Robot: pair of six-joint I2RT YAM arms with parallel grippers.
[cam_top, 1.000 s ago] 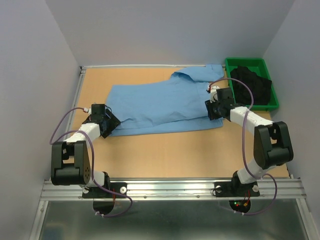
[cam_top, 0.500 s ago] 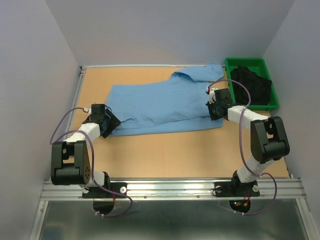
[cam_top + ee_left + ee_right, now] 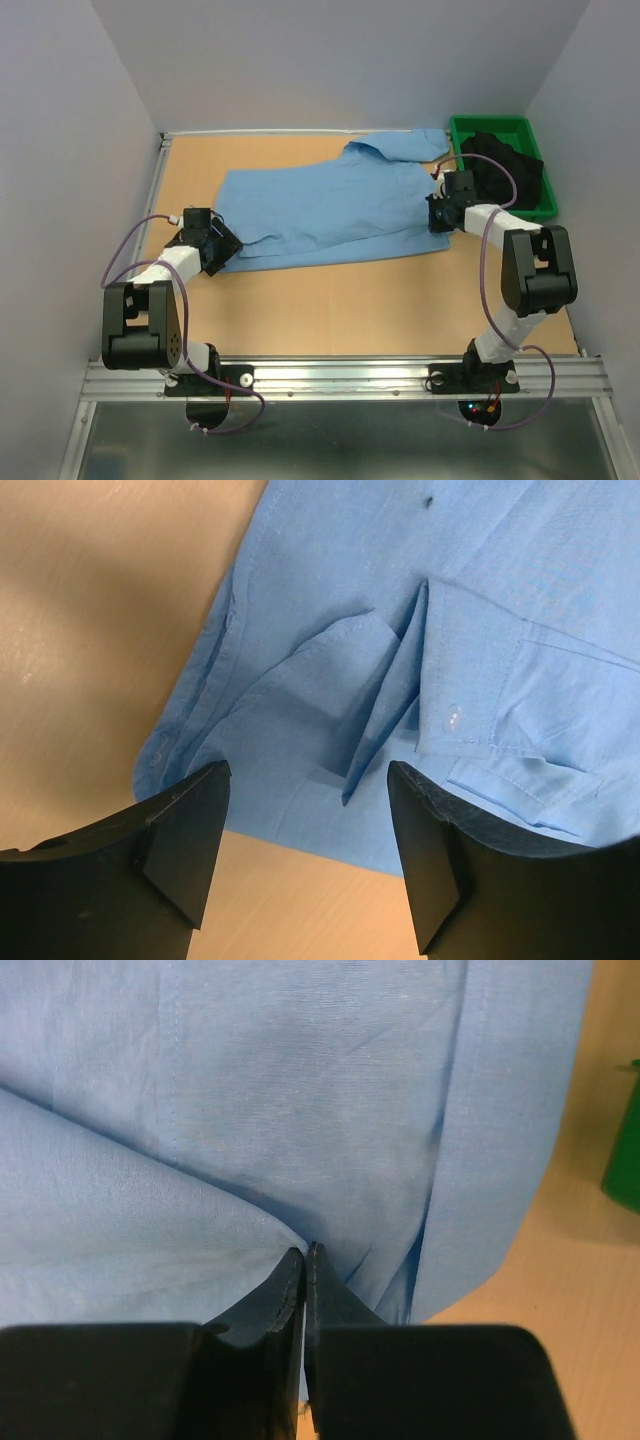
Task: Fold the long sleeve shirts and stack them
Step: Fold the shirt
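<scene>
Right tool [image 3: 305, 1252] pinching shirt [image 3: 320, 205] | left tool [image 3: 305, 772] apart | shirt lies left-right (collar [image 3: 363, 150] right)

no readable text, labels or numbers

Robot lab test cell: plain grey walls [image 3: 330, 60] box in a wooden table [image 3: 330, 300], aluminium rail [image 3: 340, 378] along the near edge

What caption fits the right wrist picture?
Right hand shut, pinching a fold of the light blue shirt.
</scene>
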